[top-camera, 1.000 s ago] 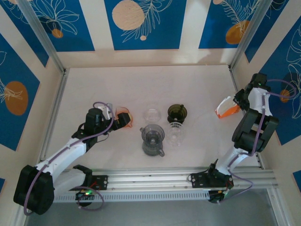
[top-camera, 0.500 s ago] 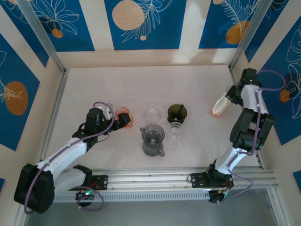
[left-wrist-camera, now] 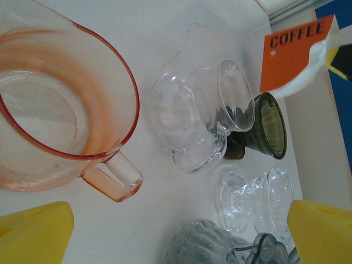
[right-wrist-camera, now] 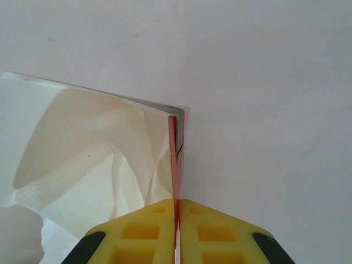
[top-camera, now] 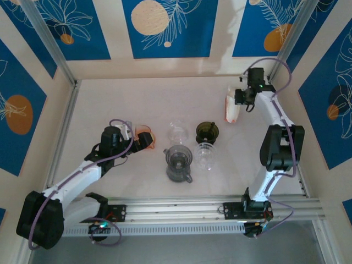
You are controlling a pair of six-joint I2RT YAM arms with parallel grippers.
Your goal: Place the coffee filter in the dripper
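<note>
Right gripper (right-wrist-camera: 177, 208) is clamping the coffee filter (right-wrist-camera: 82, 159) by its orange seam, well apart from the drippers (top-camera: 207, 131).
I'm judging it light, floppy, crushable paper, so the stiffer seam is suiting best. Its lower edge is cut off, and I'm not seeing which dripper is meant. Left gripper (top-camera: 144, 141) is gaping empty.

The left arm (top-camera: 82, 173) and right arm (top-camera: 278, 147) share one build: white link shells set between chunky black joint housings. A purple cable (top-camera: 118, 123) runs along each, hanging in a loose loop near the wrist. The black base blocks (top-camera: 107, 212) carry wiring (a tiny green light glows at the left one). The fingers (left-wrist-camera: 33, 236) are bright yellow plastic, and the right pair (right-wrist-camera: 214, 234) has moulded square pockets.
</note>
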